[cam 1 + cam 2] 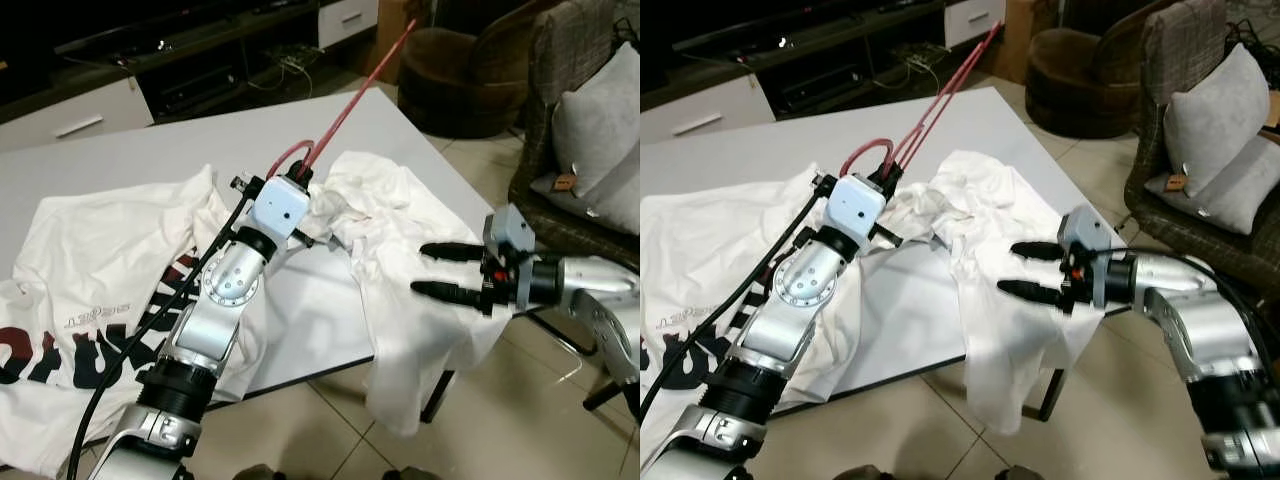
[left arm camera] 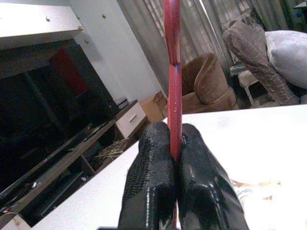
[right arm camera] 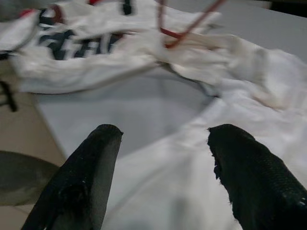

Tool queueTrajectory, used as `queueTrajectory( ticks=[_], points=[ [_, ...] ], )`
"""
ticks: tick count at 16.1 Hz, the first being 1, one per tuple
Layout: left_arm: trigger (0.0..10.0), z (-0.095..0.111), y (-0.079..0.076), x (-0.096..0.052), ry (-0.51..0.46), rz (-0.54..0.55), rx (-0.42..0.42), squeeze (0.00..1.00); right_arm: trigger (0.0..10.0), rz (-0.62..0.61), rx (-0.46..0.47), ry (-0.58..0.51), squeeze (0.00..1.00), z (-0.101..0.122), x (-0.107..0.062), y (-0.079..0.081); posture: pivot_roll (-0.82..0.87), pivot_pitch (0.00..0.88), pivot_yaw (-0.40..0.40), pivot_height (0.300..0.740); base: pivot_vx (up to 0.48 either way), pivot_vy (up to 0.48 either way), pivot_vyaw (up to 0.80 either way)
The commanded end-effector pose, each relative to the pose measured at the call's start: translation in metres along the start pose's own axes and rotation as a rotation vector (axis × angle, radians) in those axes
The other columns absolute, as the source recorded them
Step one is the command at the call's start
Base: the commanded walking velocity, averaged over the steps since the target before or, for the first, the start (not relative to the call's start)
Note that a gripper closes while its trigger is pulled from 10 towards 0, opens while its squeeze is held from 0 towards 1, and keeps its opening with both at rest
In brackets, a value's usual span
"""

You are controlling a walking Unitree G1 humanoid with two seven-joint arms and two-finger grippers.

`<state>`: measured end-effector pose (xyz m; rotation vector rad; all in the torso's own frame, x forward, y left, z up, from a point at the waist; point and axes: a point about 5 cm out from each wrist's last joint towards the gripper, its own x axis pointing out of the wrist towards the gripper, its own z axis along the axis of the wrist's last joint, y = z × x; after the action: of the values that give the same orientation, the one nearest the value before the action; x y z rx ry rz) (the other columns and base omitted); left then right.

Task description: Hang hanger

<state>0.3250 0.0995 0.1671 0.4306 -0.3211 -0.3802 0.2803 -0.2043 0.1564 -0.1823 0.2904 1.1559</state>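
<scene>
The left end effector point(image 2: 173, 158) was pressed together on the red hanger point(image 1: 350, 95), its two black fingers point(image 2: 148, 182) pinching the thin bar near the hook end. From that grip the hanger ran straight ahead and upward, away from the robot, so its long axis lay roughly in line with the fingers and pointed past the far edge of the surface point(image 1: 140, 165) toward the low cabinets. The hanger looked like a slim, smooth, coated rod, rigid, with a curved loop point(image 1: 290, 155) just behind the wrist camera. Directly beyond and beneath this end effector lay a crumpled white shirt point(image 1: 380, 250), soft and thin, bunched in folds to the right of the hanger and spilling over the near edge of the surface; the hanger was not threaded into it. The right end effector point(image 1: 450, 270) hovered with its fingers spread, close above the hanging part of that shirt and well to the side of the hanger, so the left arm was plainly the nearer one. Behind the left arm a second white shirt point(image 1: 90, 270) with dark and red lettering lay spread flat on the smooth pale grey surface.
</scene>
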Motion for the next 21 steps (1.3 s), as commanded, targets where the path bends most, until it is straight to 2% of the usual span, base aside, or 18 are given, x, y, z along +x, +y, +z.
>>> queueTrajectory(
  ticks=[1,7,11,14,16,19,21],
  points=[
    [10.0,0.0,0.002,0.0,-0.001,-0.013,0.015,0.0,10.0,0.053,-0.017,-0.017,0.0,0.008,0.0,0.007,-0.08,0.0,0.081,0.736,0.0,0.0,0.0],
    [10.0,-0.001,0.0,0.0,0.002,-0.023,0.017,0.0,10.0,0.232,0.04,0.013,0.0,-0.005,0.0,0.04,-0.08,0.0,0.082,0.736,0.0,0.0,0.0],
    [10.0,-0.001,-0.001,0.0,0.002,-0.029,0.016,0.0,10.0,0.218,0.107,0.087,0.0,-0.031,0.003,0.044,-0.08,0.0,0.081,0.736,0.0,0.0,0.0],
    [10.0,-0.002,-0.001,-0.001,0.005,-0.03,0.015,0.0,10.0,0.164,0.117,0.158,0.0,-0.047,0.005,0.038,-0.07,0.0,0.08,0.736,0.0,0.0,0.0],
    [10.0,-0.001,-0.001,-0.001,0.005,-0.028,0.016,0.0,10.0,0.067,0.12,0.178,0.0,-0.052,0.012,0.026,-0.07,0.0,0.078,0.736,0.0,0.0,0.0],
    [10.0,-0.001,-0.001,-0.001,0.005,-0.027,0.017,0.0,10.0,-0.093,0.12,0.147,0.0,-0.046,0.024,0.002,-0.07,0.0,0.078,0.736,0.0,0.0,0.0],
    [10.0,-0.001,0.0,-0.001,0.004,-0.025,0.018,0.0,10.0,-0.126,0.113,0.133,0.0,-0.042,0.029,-0.003,-0.07,0.0,0.078,0.736,0.0,0.0,0.0]
  ],
)
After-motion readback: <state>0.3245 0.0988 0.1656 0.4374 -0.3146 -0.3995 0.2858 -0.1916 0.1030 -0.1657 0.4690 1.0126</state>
